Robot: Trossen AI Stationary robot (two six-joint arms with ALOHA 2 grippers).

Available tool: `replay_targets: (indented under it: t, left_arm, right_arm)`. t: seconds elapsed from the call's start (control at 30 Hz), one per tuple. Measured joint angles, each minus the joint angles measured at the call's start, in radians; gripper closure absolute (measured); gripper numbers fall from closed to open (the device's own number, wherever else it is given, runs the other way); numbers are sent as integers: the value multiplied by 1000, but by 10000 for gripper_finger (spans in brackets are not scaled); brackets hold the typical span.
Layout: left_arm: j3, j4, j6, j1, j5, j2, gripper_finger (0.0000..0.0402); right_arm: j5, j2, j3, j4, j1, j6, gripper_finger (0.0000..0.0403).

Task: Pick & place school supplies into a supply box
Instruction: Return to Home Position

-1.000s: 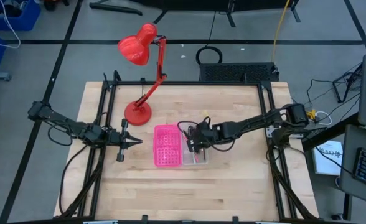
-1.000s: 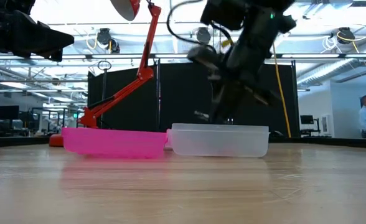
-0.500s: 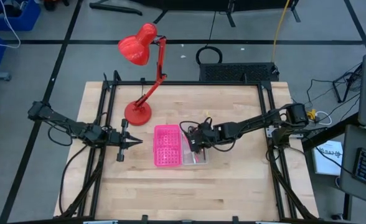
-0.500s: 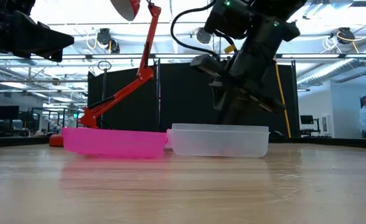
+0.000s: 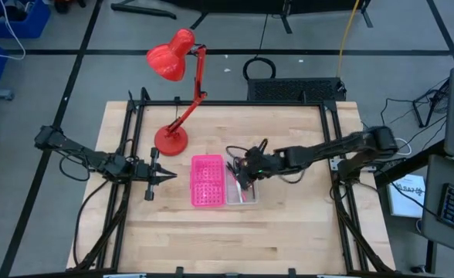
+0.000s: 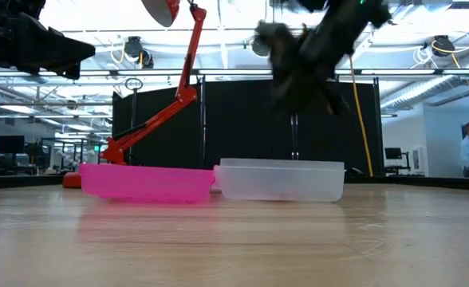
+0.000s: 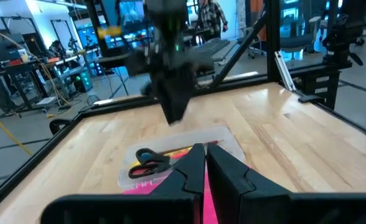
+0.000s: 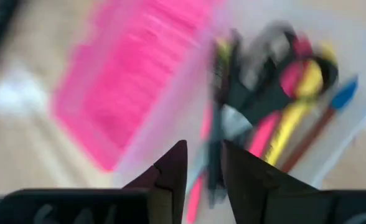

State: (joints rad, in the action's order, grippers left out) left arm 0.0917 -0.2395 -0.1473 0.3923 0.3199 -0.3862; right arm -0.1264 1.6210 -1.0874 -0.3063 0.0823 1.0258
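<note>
The supply box lies open on the table, its hot-pink half (image 5: 208, 181) beside its clear tray half (image 5: 241, 191). Black-handled scissors (image 7: 147, 163) and several pens, among them a yellow pen (image 8: 295, 118) and a pink pen (image 8: 264, 134), lie in the clear tray (image 6: 281, 180). My right gripper (image 5: 241, 171) hovers above that tray (image 8: 198, 155), fingers pointing down, a narrow gap between them, holding nothing. In the low view it is a blur well above the tray rim (image 6: 298, 88). My left gripper (image 5: 167, 177) waits shut, left of the pink half, above the table.
A red desk lamp stands with its base (image 5: 171, 140) on the table just beyond the pink half, its arm leaning toward the far right and its shade turned back to the left. A black metal frame (image 5: 331, 147) borders the table. Bare wood (image 5: 235, 239) lies on the near side.
My right gripper has risen from down inside the clear tray to well above its rim, moving fast enough to blur. The box and the supplies have stayed where they were. My left arm has kept still.
</note>
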Motion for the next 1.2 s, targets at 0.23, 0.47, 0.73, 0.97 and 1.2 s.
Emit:
replay_targets:
  t: [0.23, 0.47, 0.73, 0.97, 1.2]
  left_arm:
    - [0, -112, 26, 0, 4, 1, 376]
    - [0, -131, -3, 0, 76, 2, 378]
    - [0, -189, -110, 0, 221, 0, 398]
    - [2, -192, -211, 0, 248, 0, 398]
    - [3, -178, -271, 0, 357, 4, 399]
  right_arm:
    - [-82, -271, 0, -12, 82, -479, 338]
    - [-269, -494, 8, -15, 228, -829, 382]
    - [-321, -773, 228, 101, 327, -1067, 402]
    - [-286, -1123, 506, 233, 298, -1014, 402]
    - [-293, -1292, 738, 351, 305, -1043, 403]
